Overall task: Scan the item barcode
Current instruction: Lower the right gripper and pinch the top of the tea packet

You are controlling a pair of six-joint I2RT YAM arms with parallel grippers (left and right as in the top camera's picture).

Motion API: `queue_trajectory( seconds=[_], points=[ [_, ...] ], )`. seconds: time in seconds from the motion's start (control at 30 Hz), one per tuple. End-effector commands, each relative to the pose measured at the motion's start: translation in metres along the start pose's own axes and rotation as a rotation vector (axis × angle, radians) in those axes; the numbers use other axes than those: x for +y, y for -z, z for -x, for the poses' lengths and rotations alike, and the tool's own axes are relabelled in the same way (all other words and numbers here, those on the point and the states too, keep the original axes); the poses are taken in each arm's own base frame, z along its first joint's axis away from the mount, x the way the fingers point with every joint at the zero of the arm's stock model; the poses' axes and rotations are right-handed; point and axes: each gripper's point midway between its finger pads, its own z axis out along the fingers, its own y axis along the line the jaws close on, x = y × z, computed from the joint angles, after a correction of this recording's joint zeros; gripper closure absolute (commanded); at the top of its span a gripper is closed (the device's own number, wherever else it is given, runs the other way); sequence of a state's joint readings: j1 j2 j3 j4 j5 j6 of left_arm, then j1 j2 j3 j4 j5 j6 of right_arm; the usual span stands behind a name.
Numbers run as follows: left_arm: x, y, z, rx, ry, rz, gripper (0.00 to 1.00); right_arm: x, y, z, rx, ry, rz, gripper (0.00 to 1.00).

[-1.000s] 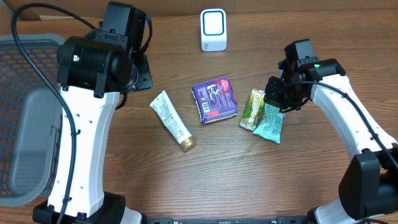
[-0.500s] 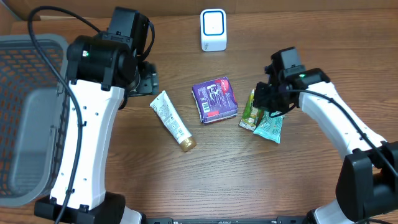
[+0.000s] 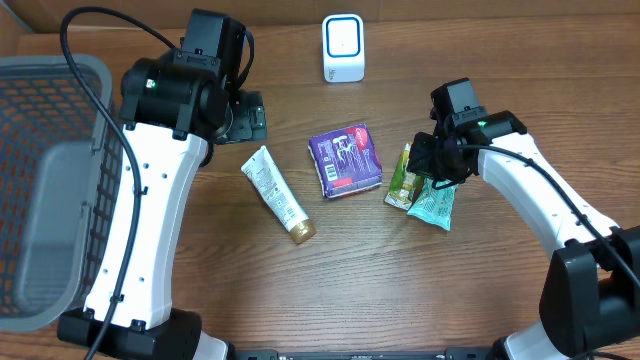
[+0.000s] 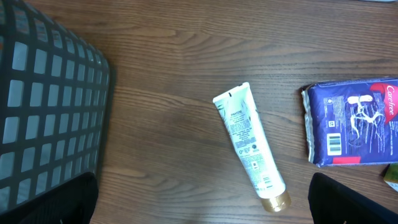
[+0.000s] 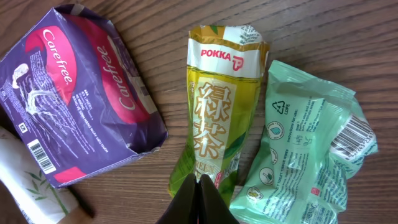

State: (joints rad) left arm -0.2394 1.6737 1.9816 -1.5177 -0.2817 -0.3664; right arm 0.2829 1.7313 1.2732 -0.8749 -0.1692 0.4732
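Clearly nearer with the right gripper (image 5: 199, 196), pinched together, tips over the near end of the Pokka green tea pouch (image 5: 221, 112) lying lengthwise ahead on the surface (image 5: 311, 25). Farther off with the left gripper (image 4: 208, 202), spread wide above the tube (image 4: 252, 146).

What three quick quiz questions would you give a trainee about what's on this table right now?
1. True or false: the right gripper is shut.
2. Multiple choice: the tube lies flat, and its gold cap points
A. toward the robot
B. away from the robot
C. straight up
3. Short answer: what lies between the tube and the tea pouch?

Key
1. True.
2. A.
3. The purple pack.
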Motion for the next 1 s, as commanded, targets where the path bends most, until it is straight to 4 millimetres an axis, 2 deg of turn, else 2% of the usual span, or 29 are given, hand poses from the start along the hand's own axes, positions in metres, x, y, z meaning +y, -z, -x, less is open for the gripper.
queue_trajectory(
  seconds=[0.0, 0.2, 0.97],
  points=[
    [0.004, -0.003, 0.0, 0.001, -0.004, 0.017, 0.0, -0.007, -0.009, 0.002, -0.002, -0.029, -0.035, 0.96],
    [0.004, -0.003, 0.0, 0.001, -0.004, 0.017, 0.0, -0.008, -0.024, -0.001, 0.035, -0.033, -0.03, 0.96],
    [0.004, -0.003, 0.0, 0.001, -0.004, 0.017, 0.0, -0.002, -0.026, -0.003, 0.045, -0.028, -0.009, 0.96]
  ],
)
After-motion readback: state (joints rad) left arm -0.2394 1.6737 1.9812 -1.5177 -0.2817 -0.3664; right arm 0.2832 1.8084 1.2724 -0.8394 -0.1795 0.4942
